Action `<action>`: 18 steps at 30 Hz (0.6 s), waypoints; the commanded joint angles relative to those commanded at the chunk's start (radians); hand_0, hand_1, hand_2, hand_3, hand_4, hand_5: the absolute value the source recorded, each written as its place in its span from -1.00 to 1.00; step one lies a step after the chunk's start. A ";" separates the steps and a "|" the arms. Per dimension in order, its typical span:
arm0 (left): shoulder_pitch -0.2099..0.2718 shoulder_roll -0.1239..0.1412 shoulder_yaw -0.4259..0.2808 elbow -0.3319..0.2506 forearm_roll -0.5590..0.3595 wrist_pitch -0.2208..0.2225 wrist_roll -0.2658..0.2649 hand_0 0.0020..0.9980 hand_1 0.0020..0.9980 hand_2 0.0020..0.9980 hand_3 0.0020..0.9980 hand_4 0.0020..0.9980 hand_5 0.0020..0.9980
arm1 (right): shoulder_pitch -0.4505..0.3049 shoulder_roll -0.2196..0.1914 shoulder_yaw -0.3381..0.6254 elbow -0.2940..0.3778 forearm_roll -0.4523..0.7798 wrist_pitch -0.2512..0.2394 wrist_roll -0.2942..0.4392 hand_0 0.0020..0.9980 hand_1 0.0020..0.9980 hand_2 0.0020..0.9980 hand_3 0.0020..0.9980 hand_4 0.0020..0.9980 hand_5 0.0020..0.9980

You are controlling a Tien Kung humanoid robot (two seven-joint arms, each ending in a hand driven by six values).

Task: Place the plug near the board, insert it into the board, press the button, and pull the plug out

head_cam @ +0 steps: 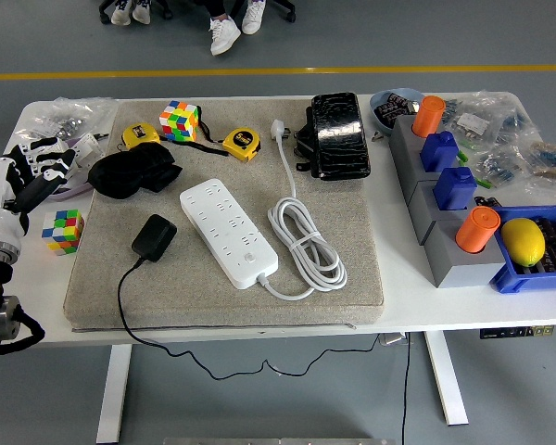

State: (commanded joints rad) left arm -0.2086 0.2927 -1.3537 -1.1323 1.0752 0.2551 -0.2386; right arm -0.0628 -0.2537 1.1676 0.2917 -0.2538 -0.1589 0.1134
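1. Left hand (23, 176): at the left edge of the table (398, 297), off the grey mat (352, 241), fingers spread and holding nothing. It hovers beside a small colour cube (63, 230) that lies on the bare tabletop.
2. Black plug (154, 235): an adapter block lying flat on the left part of the mat, just left of the board and not touching it. Its thin black cable (122, 306) runs toward the near edge and hangs below the table.
3. White power board (228, 232): lies diagonally at mid-mat, all sockets free; a button sits near its nearer end.
4. White cord (306, 243): coiled just right of the board, its white plug (278, 129) resting near the far edge of the mat.
5. Other items: a larger colour cube (180, 120), two yellow tape measures (240, 145), a black pouch (132, 171) and a black case (338, 135) along the far side; grey blocks (445, 232) with orange and blue parts and a lemon (524, 241) at the right.
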 joint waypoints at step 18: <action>-0.010 0.010 -0.019 -0.022 0.002 -0.006 0.010 -0.19 0.02 0.08 0.26 0.69 -0.33 | 0.029 -0.014 -0.036 -0.004 0.008 -0.003 0.002 0.10 0.22 0.09 0.02 0.70 -0.25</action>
State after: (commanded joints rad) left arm -0.2188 0.3023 -1.3727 -1.1541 1.0768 0.2490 -0.2288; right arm -0.0333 -0.2680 1.1313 0.2873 -0.2463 -0.1616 0.1155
